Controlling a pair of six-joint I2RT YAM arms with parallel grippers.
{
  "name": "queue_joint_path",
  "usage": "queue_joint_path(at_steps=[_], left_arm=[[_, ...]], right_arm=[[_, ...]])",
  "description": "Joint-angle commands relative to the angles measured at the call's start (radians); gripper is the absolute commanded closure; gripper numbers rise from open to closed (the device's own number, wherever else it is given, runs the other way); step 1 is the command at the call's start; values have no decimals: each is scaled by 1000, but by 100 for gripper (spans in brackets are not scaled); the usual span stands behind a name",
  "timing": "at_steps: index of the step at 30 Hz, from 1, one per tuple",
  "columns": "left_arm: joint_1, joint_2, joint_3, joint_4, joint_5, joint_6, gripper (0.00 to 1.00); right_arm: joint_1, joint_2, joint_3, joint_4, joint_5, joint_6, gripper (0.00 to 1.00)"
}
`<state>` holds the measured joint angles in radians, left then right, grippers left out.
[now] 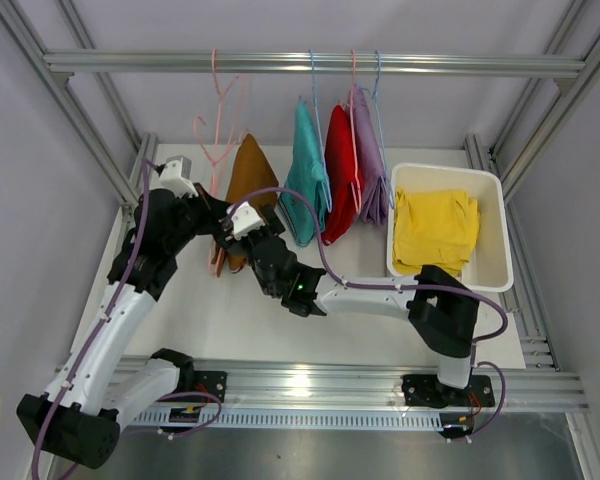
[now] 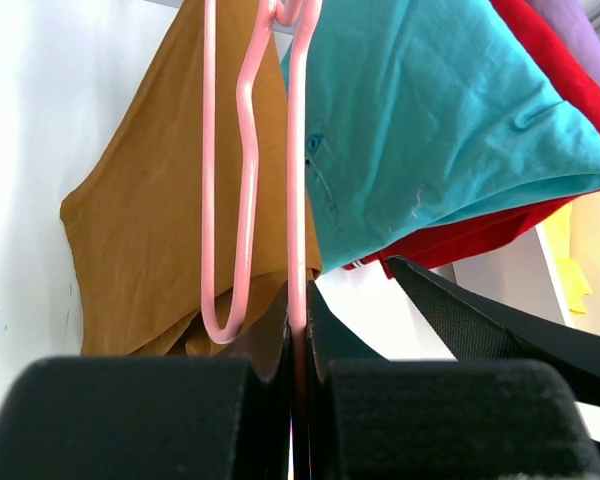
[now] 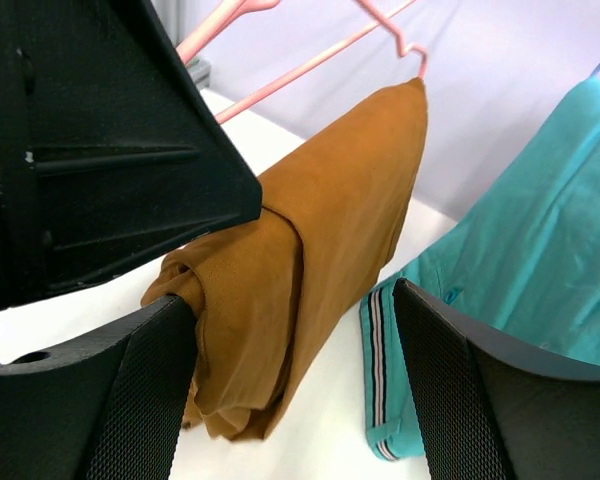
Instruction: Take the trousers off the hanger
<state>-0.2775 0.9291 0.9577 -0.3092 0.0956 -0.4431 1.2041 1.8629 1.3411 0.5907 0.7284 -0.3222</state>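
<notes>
Left gripper (image 2: 296, 350) clamps a pink hanger (image 2: 242, 150); right gripper (image 3: 295, 390) gapes.
We see its fingers (image 3: 145, 400) either side of the brown trousers (image 3: 330, 220), hung left of the teal pair (image 3: 540, 250); yellow pair (image 1: 435, 230) in bin (image 1: 499, 235).

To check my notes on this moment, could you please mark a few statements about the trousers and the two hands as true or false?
1. The yellow trousers lie in the white bin. True.
2. The left hand is open, clear of the pink hanger. False: it is shut on the hanger's wire.
3. The right hand is open, with the brown trousers between its fingers. True.
4. The teal trousers lie in the bin. False: they hang from the rail.
5. Of the hanging garments, the lavender trousers hang nearest the bin. True.
</notes>
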Motion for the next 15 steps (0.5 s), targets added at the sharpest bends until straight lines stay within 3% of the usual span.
queue_joint_path(at_steps=[1,15], left_arm=[[-11,-19,52,48,101,0,100],[-3,-21,50,56,124,-5,99]], right_arm=[[-28,81,-10,139,108,-72,21],[-52,185,-26,224,157,-57,27]])
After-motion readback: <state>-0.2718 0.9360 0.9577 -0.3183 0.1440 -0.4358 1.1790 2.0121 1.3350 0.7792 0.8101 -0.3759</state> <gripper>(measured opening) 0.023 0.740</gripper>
